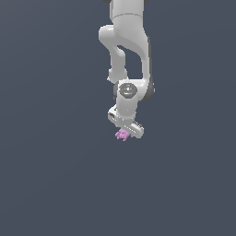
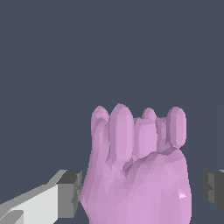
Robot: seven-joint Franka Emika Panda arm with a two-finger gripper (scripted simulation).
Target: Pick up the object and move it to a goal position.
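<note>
One pink object [image 2: 138,170], between claw [image 2: 142,192] fingers

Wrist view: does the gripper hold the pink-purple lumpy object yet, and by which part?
Not yet. The pink-purple lumpy object sits between the open fingers, one close beside its base, the other clearly apart.
</note>
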